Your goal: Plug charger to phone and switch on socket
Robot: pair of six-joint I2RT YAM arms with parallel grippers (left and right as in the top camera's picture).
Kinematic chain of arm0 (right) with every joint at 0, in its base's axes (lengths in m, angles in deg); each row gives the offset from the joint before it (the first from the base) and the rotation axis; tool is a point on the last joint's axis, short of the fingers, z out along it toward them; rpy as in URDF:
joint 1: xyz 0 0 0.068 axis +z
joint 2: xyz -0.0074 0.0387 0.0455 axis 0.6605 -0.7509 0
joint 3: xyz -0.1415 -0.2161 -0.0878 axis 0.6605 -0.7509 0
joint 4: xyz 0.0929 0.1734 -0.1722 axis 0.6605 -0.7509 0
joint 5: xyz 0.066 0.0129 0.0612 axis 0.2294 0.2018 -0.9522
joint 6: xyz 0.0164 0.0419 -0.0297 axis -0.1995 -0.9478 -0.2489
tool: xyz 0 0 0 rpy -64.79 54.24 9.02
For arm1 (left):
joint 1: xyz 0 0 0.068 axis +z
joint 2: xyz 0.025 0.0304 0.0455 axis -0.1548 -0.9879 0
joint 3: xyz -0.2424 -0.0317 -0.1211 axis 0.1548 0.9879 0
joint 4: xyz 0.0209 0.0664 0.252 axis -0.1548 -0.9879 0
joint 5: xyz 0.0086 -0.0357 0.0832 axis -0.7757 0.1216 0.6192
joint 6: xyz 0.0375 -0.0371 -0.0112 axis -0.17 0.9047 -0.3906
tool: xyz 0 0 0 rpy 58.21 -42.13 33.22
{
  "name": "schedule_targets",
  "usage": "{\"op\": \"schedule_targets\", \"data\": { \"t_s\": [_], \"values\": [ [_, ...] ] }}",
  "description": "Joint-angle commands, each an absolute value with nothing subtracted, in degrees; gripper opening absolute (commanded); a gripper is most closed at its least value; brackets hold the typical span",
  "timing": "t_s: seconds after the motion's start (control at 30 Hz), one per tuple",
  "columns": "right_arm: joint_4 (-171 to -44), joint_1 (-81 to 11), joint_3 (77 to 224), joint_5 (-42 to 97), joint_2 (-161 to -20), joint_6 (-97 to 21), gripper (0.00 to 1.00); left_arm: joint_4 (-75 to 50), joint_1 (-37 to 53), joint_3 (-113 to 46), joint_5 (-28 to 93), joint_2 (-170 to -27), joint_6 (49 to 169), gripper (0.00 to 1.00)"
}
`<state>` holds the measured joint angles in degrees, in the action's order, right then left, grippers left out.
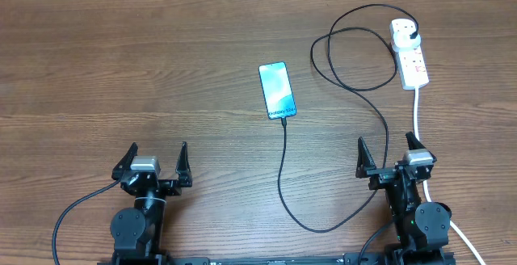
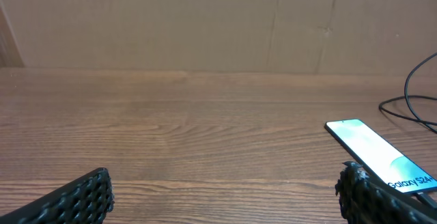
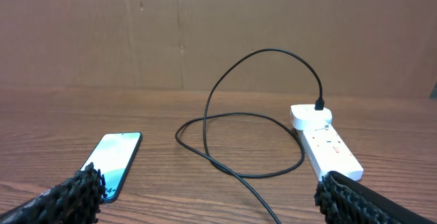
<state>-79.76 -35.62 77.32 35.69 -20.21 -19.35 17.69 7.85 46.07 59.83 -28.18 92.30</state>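
The phone point(image 1: 277, 90) lies flat mid-table, its blue-teal screen up; it also shows in the left wrist view point(image 2: 379, 154) and the right wrist view point(image 3: 114, 158). The black charger cable point(image 1: 285, 156) runs from the phone's near end, curves right and loops up to a plug point(image 1: 414, 35) in the white socket strip point(image 1: 409, 53), also seen in the right wrist view point(image 3: 325, 141). My left gripper point(image 1: 156, 165) is open and empty at the near left. My right gripper point(image 1: 388, 157) is open and empty at the near right, below the strip.
The strip's thick white lead point(image 1: 418, 111) runs down past my right arm to the near edge. A brown cardboard wall point(image 3: 218, 33) stands behind the wooden table point(image 1: 121, 71).
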Motion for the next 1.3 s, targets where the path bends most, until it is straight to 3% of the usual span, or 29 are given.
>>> {"op": "schedule_targets", "data": {
  "t_s": [0.0, 1.27],
  "values": [
    [-79.45, -35.29, 76.7, 35.82, -19.6, -19.3, 1.0, 17.69, 8.2, 46.29, 60.13, -27.52, 92.72, 1.0],
    [-79.45, -35.29, 76.7, 35.82, -19.6, -19.3, 1.0, 17.69, 8.2, 46.29, 60.13, -27.57, 92.7, 1.0]
  ]
}}
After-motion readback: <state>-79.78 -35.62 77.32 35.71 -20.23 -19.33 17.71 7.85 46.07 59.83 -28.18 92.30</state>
